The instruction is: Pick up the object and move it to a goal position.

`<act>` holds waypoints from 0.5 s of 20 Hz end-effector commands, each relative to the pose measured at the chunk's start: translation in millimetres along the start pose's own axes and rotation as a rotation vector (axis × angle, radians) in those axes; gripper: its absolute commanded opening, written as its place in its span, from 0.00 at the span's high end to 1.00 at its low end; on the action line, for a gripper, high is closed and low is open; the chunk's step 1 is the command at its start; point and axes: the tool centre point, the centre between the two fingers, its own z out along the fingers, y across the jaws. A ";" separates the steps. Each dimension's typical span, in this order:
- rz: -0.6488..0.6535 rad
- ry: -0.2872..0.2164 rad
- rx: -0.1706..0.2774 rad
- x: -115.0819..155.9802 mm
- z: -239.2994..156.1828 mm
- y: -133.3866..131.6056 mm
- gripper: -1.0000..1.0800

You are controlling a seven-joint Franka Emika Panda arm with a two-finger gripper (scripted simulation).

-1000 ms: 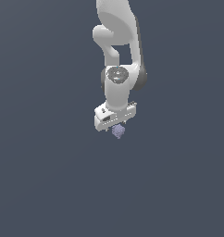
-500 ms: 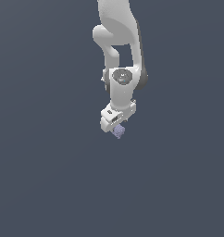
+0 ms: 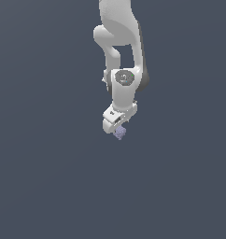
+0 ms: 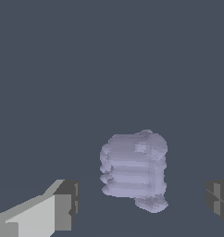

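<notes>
We see the white arm (image 3: 119, 56) reaching down with our tool (image 3: 118, 132) at its tip. The lavender lump (image 4: 134, 169) sits between the two fingers (image 4: 63, 210), which stand apart from it on both sides, so the tool is released.

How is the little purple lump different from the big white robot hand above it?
The lump is pale lavender; the end effector is white. The lump is much smaller than the end effector's head. The lump is bumpy and rounded, while the end effector has flat, blocky fingers. In the wrist view they sit apart, with gaps either side of the lump.
</notes>
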 end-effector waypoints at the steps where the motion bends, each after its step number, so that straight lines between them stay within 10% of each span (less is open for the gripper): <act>1: 0.000 0.000 0.000 -0.3 4.1 -0.2 0.04; 10: -0.005 0.000 0.000 -0.8 42.2 -1.4 0.04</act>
